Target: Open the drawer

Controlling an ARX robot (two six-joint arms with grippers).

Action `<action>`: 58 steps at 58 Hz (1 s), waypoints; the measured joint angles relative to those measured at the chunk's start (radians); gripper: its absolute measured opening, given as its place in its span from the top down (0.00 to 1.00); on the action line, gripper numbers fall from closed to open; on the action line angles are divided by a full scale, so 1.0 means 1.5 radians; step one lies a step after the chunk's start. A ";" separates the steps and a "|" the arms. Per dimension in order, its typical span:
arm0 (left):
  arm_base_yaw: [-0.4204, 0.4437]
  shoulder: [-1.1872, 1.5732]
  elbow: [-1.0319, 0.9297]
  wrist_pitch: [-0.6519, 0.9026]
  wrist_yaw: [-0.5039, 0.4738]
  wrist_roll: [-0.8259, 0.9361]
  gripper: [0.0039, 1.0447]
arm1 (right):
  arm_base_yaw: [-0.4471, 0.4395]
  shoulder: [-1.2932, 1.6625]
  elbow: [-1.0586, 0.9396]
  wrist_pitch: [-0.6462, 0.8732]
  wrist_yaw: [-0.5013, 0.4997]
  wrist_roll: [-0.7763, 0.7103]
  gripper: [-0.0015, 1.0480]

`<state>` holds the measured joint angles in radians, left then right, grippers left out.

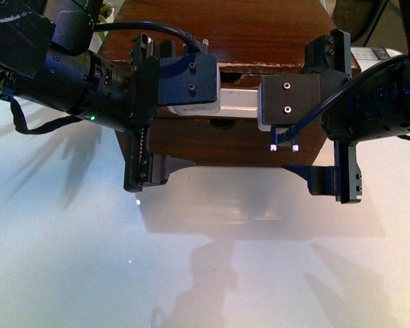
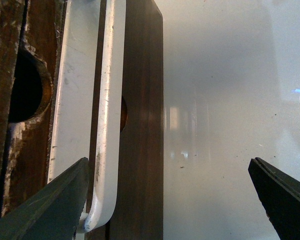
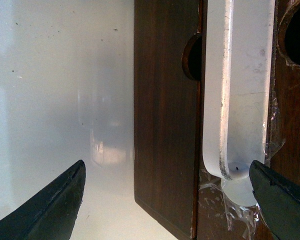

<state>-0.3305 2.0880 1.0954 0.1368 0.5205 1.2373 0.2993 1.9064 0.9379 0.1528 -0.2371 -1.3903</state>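
Observation:
The drawer (image 1: 240,78) is dark brown scratched wood with a half-round notch and a wide white bar handle (image 1: 239,102), set in a small cabinet at the table's far middle. My left gripper (image 1: 184,102) is open at the handle's left end, my right gripper (image 1: 307,113) open at its right end, jaws spread vertically. In the left wrist view the handle (image 2: 85,100) lies by one finger (image 2: 50,205) of the gripper (image 2: 167,200). In the right wrist view the handle's end (image 3: 230,100) sits beside one finger (image 3: 280,200) of the gripper (image 3: 162,200). I cannot tell how far out the drawer is.
A plain dark drawer front (image 1: 225,147) without a handle sits under the handled one and lies between both grippers' jaws (image 2: 140,125) (image 3: 165,100). The cabinet stands on a glossy white table (image 1: 205,260). Clear tape (image 3: 215,200) is stuck near the handle's end.

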 joint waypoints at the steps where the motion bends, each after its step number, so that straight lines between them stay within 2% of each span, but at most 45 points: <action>1: 0.000 0.001 0.001 0.000 0.000 0.000 0.08 | 0.000 0.002 0.002 -0.001 0.000 0.000 0.09; 58: -0.005 0.050 0.048 -0.026 -0.023 0.027 0.08 | 0.030 0.091 0.075 -0.022 0.004 -0.013 0.09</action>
<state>-0.3382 2.1624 1.1667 0.0982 0.4866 1.2781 0.3447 2.0426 1.0500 0.1192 -0.2306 -1.4105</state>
